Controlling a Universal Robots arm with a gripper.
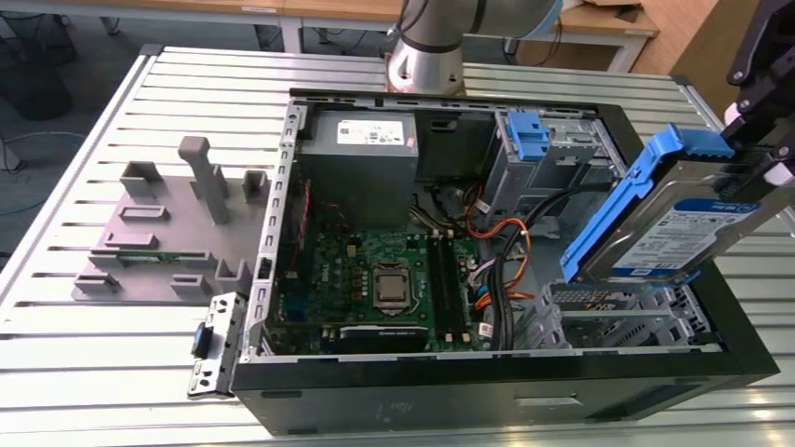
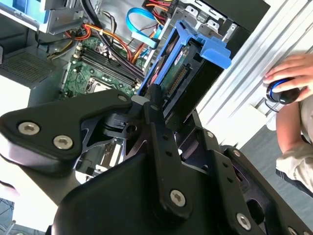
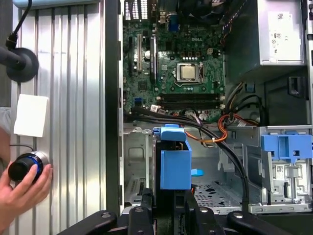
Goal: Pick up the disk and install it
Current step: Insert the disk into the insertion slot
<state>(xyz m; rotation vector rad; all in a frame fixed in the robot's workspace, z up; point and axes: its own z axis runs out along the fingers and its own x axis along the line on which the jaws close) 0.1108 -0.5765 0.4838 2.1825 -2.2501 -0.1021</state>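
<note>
Now the gripper (image 1: 751,172) is closed on the disk (image 1: 677,223) and holds it by its upper end. The disk hangs tilted in the air over the open computer case (image 1: 497,386), above the metal bay (image 1: 621,317) at the exterior view's right, beside the motherboard (image 1: 372,270).

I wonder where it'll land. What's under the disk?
Below the tilted disk sits a silver metal bay in the computer case, with black cables beside it. The disk itself hides part of the bay's floor.
</note>
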